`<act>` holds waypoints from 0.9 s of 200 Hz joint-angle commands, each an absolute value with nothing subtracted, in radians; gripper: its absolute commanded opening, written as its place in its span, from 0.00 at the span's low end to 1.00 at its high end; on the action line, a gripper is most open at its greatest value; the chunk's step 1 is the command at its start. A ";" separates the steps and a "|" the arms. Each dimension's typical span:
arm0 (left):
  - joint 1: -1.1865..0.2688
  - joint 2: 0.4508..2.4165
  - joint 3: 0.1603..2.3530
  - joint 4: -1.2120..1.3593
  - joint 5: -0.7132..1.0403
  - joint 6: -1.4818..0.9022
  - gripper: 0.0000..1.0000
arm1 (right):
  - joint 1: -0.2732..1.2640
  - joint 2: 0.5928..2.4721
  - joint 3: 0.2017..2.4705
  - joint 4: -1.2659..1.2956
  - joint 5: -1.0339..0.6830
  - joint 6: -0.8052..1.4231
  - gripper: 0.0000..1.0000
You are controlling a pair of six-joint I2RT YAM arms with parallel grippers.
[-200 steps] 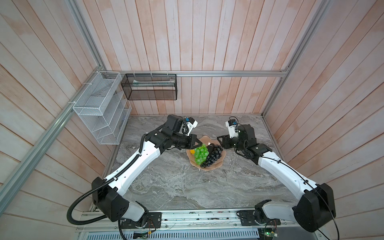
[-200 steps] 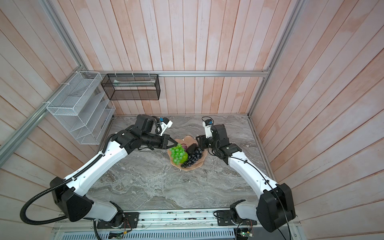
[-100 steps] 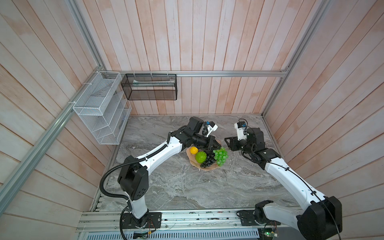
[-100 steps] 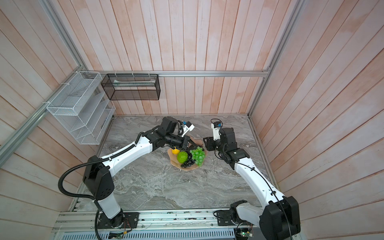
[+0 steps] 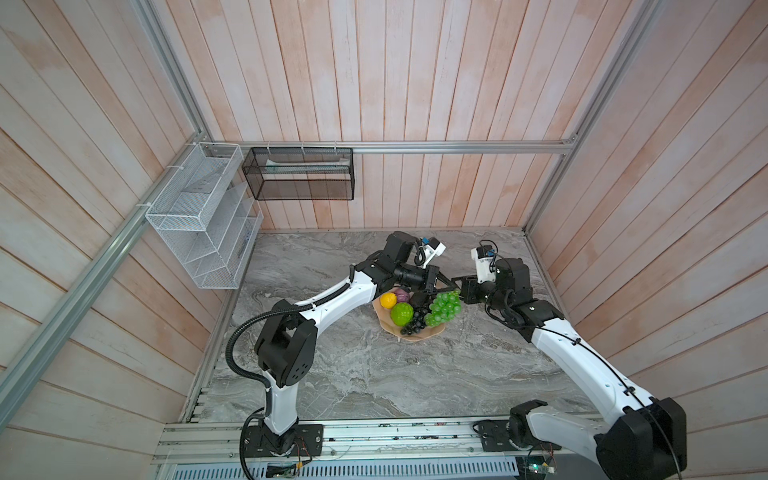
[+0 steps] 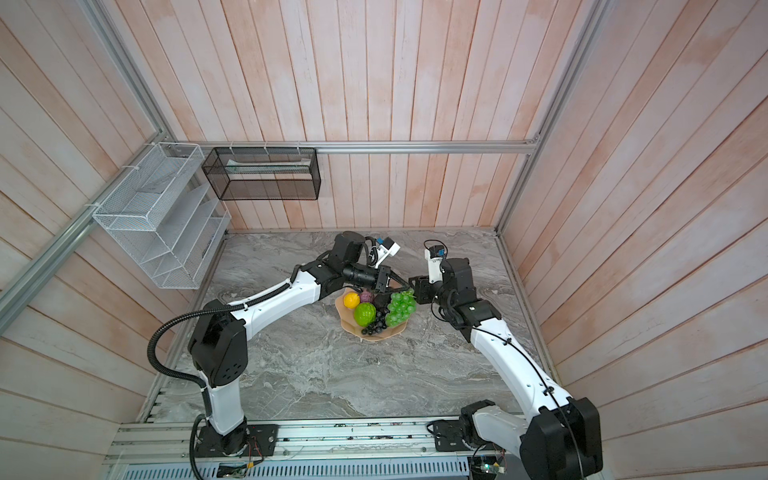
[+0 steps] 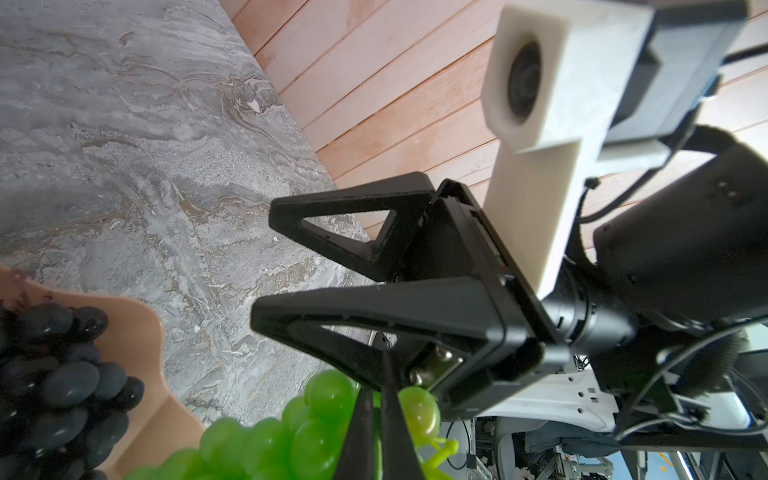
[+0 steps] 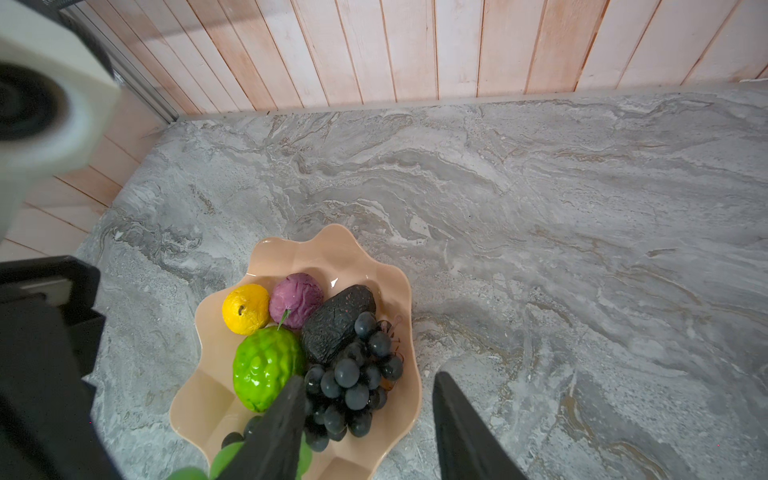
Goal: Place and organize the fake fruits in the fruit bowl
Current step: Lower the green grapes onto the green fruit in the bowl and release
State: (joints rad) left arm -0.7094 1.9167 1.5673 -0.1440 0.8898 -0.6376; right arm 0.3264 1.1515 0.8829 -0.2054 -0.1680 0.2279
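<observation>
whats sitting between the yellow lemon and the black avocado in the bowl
The purple bumpy fruit sits between the lemon and the avocado, seen clearest in the right wrist view.

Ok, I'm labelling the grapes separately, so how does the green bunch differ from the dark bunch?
The green grape bunch is bright and translucent; the dark grape bunch is dull blue-black. The green grape bunch sits at the bowl rim with the shut left tool at its stem; the dark one lies inside, ungripped. Both are clusters of round plastic grapes.

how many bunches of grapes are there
2: green grape bunch at the fruit bowl's right edge in a top view, dark grape bunch inside it alongside; none looks hidden.
</observation>
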 commanded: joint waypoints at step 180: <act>-0.520 1.662 1.022 0.086 0.926 -0.670 0.00 | 0.441 1.302 0.915 -0.193 -0.210 0.193 0.50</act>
